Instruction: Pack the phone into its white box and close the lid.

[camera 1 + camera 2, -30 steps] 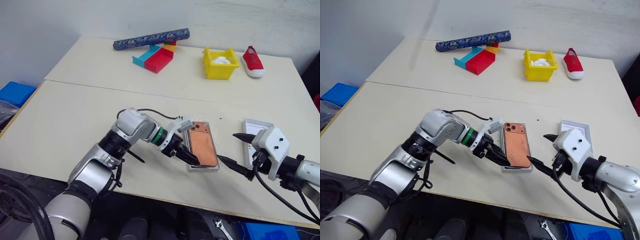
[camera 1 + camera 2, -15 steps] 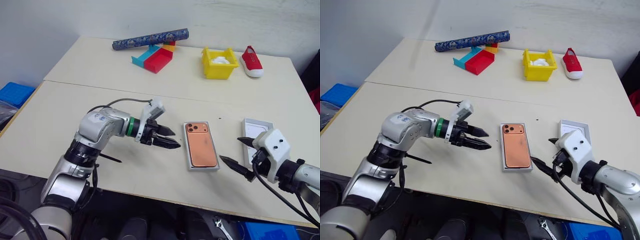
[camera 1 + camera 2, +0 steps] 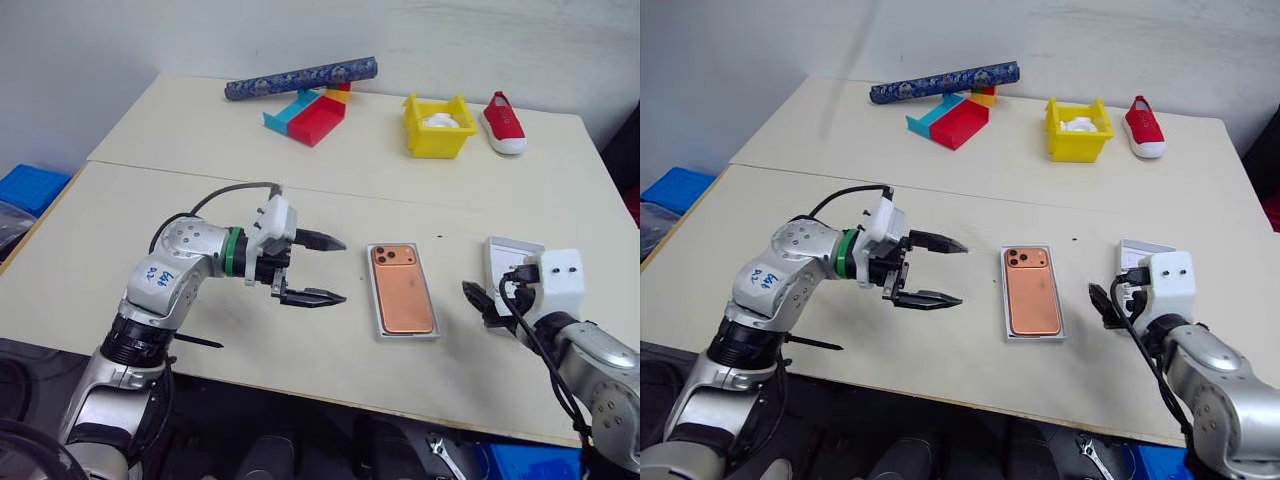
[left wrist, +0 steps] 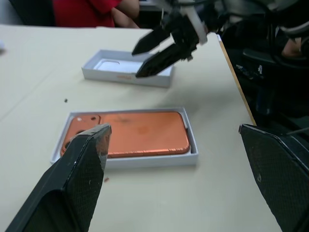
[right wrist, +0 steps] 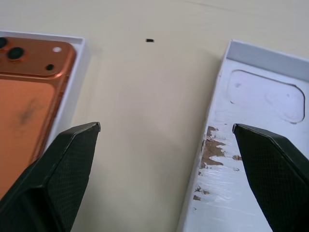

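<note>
The orange-copper phone (image 3: 403,291) lies flat, lenses at the far end, inside the white box (image 3: 409,338) near the table's front edge. The white lid (image 3: 506,254) lies open side up to the right of the box, with a scuffed brown patch on its floor (image 5: 256,145). My left gripper (image 3: 338,269) hovers left of the box, pointing at it, open and empty. My right gripper (image 3: 482,300) sits low over the lid's near end, open, with the gap between box and lid in front of it (image 5: 166,126). The left wrist view shows phone (image 4: 130,139), lid (image 4: 123,72) and right gripper (image 4: 139,63).
At the table's far side stand a yellow bin (image 3: 438,126), a red shoe (image 3: 503,122), a patterned blue roll (image 3: 300,78) and red and teal trays (image 3: 312,116). A blue crate (image 3: 30,186) sits on the floor to the left.
My left gripper let go of the phone in the box, drew back to the left and upward, and opened wider. My right gripper rolled and swung right toward the lid.
</note>
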